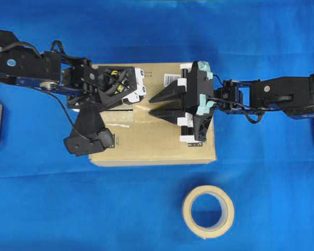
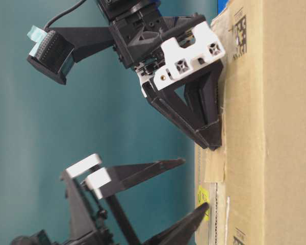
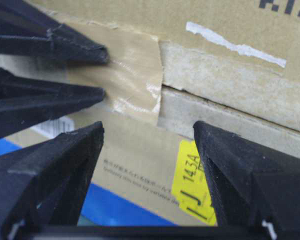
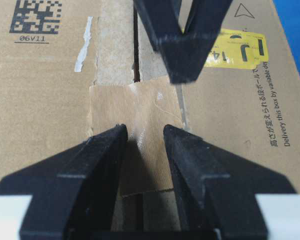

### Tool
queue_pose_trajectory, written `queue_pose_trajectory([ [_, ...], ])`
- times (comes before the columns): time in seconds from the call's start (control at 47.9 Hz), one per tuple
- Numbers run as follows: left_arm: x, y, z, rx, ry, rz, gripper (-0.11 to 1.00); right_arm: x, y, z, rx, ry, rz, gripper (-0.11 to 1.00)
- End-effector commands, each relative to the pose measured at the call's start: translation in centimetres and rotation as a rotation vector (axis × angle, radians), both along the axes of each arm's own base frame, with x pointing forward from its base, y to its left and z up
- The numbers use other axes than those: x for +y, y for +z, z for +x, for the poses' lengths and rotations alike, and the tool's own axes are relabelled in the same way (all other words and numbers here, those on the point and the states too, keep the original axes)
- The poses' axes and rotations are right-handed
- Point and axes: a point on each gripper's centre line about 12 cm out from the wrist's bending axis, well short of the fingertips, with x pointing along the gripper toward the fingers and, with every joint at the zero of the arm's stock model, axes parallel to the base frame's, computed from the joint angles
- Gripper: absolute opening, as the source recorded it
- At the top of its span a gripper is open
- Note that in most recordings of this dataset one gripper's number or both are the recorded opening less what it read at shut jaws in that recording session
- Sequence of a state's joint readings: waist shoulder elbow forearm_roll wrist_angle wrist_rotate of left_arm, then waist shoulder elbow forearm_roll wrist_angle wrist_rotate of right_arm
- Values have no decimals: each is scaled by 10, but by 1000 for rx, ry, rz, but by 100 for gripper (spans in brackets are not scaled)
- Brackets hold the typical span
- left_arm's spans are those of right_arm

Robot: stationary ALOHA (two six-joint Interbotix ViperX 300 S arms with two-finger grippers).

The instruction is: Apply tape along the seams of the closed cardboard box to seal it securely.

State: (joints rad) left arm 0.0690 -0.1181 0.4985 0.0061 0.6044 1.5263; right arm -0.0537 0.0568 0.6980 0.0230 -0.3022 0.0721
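The cardboard box point(image 1: 157, 144) lies in the middle of the blue table. A squarish tan piece of tape point(image 4: 135, 112) is stuck flat across the seam point(image 4: 136, 50) on the box top. My right gripper point(image 4: 144, 130) is open, its two tips resting on the tape point(image 3: 135, 75) either side of the seam point(image 3: 230, 106), nothing between them. My left gripper point(image 3: 149, 130) is wide open above the yellow sticker point(image 3: 190, 182), just past the tape's edge. In the table-level view one left fingertip point(image 2: 205, 206) meets the box and the other stands off it.
A beige tape roll point(image 1: 187, 212) lies flat on the table in front of the box. A black matrix code point(image 4: 35, 15) and a white torn strip point(image 4: 82, 45) mark the box top. Both arms reach in over the box from the left and right.
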Motion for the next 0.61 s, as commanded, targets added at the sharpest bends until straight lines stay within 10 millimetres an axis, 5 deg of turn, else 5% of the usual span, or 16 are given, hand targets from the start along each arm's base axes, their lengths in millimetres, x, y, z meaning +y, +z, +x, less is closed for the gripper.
queue_pose_trajectory([
  [0.0,0,20,-2,-75,13,-12,70,-1,6,1,-14,-4,0,40],
  [0.271,-14,44,-7,-409,195,-228,69,-1,6,1,-14,-4,0,40],
  [0.584,-23,53,-18,-655,605,-856,69,-5,9,-4,-23,-13,-2,39],
])
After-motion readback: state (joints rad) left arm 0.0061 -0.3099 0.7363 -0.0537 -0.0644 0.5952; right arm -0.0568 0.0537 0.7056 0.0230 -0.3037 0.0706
